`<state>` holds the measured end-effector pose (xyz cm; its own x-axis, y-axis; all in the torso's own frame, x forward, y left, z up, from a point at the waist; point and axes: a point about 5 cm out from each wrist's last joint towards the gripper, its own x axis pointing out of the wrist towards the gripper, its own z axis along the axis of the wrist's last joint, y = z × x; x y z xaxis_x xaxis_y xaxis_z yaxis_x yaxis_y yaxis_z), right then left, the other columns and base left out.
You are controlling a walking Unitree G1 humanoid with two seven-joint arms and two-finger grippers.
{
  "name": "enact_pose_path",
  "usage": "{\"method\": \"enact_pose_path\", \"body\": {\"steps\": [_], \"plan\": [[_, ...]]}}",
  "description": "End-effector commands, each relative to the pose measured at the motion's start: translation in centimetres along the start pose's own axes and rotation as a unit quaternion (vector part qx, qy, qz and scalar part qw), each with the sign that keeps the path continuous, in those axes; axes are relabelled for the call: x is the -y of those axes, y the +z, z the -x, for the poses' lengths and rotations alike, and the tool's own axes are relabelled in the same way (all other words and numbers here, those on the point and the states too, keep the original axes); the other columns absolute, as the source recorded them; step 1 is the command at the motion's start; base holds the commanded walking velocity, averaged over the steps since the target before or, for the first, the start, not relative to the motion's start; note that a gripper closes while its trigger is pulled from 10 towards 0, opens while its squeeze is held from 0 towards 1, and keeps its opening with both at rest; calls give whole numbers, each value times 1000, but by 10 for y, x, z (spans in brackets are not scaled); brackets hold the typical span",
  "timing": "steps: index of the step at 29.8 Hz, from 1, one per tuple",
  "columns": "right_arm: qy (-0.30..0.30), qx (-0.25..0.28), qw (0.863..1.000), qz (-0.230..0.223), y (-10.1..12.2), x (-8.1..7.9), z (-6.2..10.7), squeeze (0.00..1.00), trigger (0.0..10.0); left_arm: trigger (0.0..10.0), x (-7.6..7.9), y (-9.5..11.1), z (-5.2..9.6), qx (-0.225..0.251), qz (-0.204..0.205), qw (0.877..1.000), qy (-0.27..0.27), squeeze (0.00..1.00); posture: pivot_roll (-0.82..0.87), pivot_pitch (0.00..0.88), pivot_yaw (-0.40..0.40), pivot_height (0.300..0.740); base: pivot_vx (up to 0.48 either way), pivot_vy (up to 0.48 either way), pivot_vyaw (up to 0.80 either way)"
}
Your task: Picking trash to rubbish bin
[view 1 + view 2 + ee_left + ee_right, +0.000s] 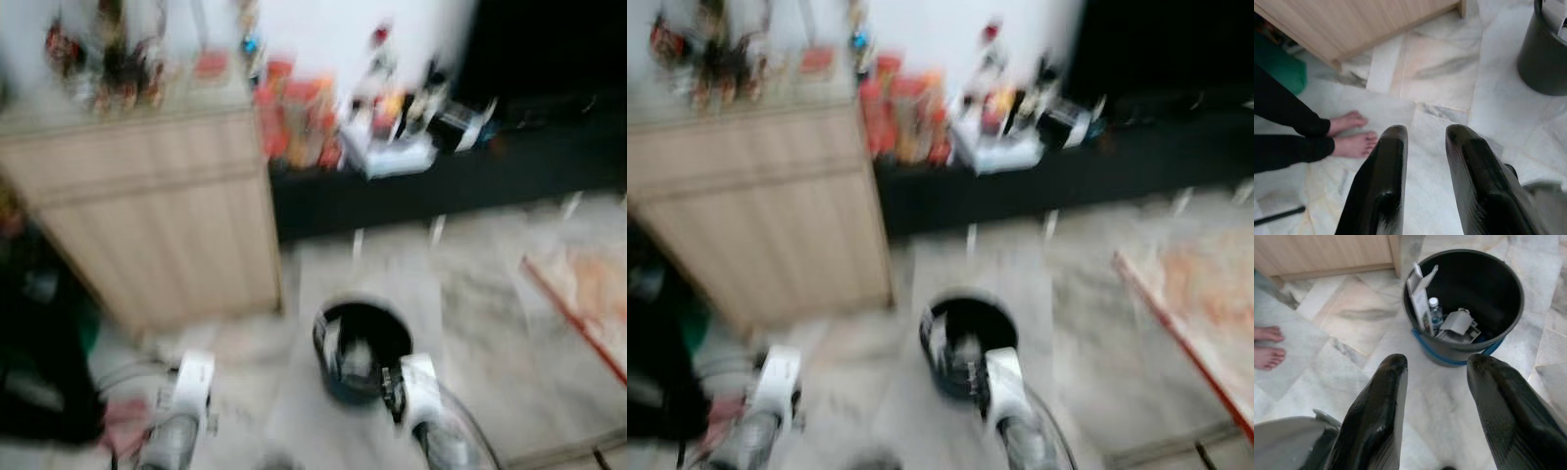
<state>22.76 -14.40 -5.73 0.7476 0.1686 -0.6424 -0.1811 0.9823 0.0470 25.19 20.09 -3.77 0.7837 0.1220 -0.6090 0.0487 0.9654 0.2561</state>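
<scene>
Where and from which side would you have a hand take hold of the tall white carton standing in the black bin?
Judging from the right wrist view, grip the white carton by its upper end, coming from above. It leans upright against the inside wall of the black bin, its top poking above the rim, while bottle and grey scraps crowd its base. The right hand is open, before the bin.

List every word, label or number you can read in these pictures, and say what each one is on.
No text can be read.
Colourful bottles and packets on the dark low shelf: labels too blurred.
Small items on top of the light wooden cabinet: too blurred.
Clear plastic bottle and grey-white cardboard pieces in the round black plastic bin: no legible print.
</scene>
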Motion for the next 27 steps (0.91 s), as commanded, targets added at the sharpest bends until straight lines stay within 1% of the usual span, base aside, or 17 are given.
{"method": "enact_pose_path", "body": {"steps": [1,10,13,16,17,18,19,20,23,25,27], "plan": [[-11,1,1000,2,1,8,1,0,10000,10000,2,8,-2,12,1,1000,-2,0,168,5,24,740,-285,0,0],[-11,12,1000,10,6,10,0,0,10000,10000,2,9,-2,14,5,1000,0,0,167,13,19,740,-243,0,0],[-11,23,999,20,11,11,-1,0,10000,10000,2,11,-2,19,-5,1000,2,0,167,13,19,740,0,0,0],[-13,28,999,41,15,13,-1,0,10000,10000,2,16,-3,32,-25,999,-2,0,163,16,19,740,0,0,0],[-19,59,996,63,31,16,-3,0,10000,10000,6,36,-5,80,-54,995,-11,0,161,17,18,740,0,0,0],[-19,59,996,63,31,16,-3,0,10000,10000,6,36,-5,80,-54,995,-11,0,161,17,18,740,0,0,0],[-24,87,993,72,45,19,-5,0,10000,10000,7,50,-6,112,-63,992,-14,0,159,18,17,740,0,0,0],[-27,117,990,74,59,20,-6,0,10000,10000,6,62,-7,136,-58,989,-11,0,157,18,16,740,0,0,0],[-28,172,982,74,84,18,-7,0,10000,10000,6,84,-7,175,-44,984,-8,0,157,18,16,740,0,0,0],[-23,206,976,72,100,15,-7,0,10000,10000,6,99,-7,200,-43,979,-5,0,157,18,16,740,0,0,0],[-23,249,966,70,122,11,-6,0,10000,10000,7,119,-6,236,-30,971,-4,0,153,18,13,740,0,0,0]]}}
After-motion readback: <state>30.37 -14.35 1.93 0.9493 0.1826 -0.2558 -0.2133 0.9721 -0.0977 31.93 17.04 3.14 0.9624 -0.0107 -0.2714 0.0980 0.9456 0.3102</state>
